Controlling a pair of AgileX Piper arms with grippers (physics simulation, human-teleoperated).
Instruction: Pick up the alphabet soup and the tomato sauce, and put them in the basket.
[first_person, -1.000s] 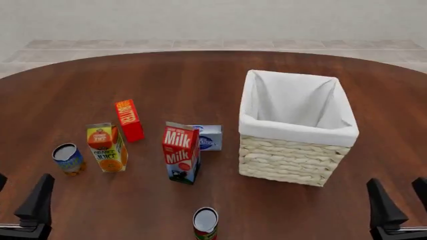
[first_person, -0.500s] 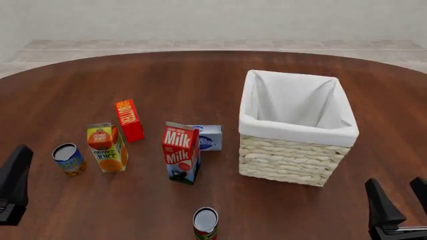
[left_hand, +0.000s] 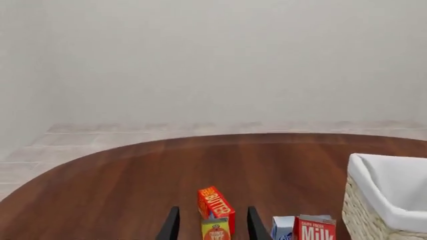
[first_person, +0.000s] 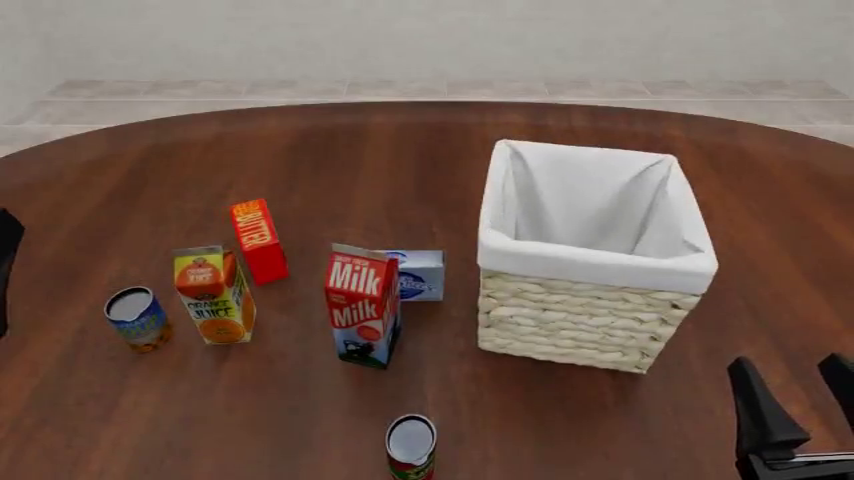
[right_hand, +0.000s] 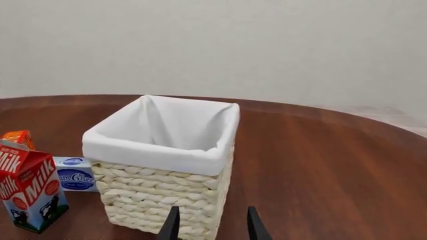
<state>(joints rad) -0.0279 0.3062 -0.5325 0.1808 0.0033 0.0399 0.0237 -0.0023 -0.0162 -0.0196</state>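
Observation:
The alphabet soup (first_person: 136, 318), a blue and orange can, stands upright at the left of the table, left of the orange juice carton. The tomato sauce (first_person: 411, 446), a red can with a green band, stands at the near edge, in front of the milk carton. The basket (first_person: 594, 262) stands at the right; it also shows in the right wrist view (right_hand: 167, 150) and the left wrist view (left_hand: 383, 200). My left gripper (left_hand: 213, 211) is open and empty; in the front view only a dark sliver (first_person: 7, 262) shows at the left edge. My right gripper (first_person: 797, 385) is open and empty, near the basket's front right (right_hand: 213, 209).
An orange juice carton (first_person: 214, 296), a red butter box (first_person: 256, 240), a milk carton (first_person: 362, 305) and a small blue-and-white cream cheese box (first_person: 416, 275) stand between the soup can and the basket. The table's round edge runs behind them.
My left gripper has moved up from the bottom left corner, away from me, and mostly out past the front view's left edge. The right gripper has barely moved. No object has moved.

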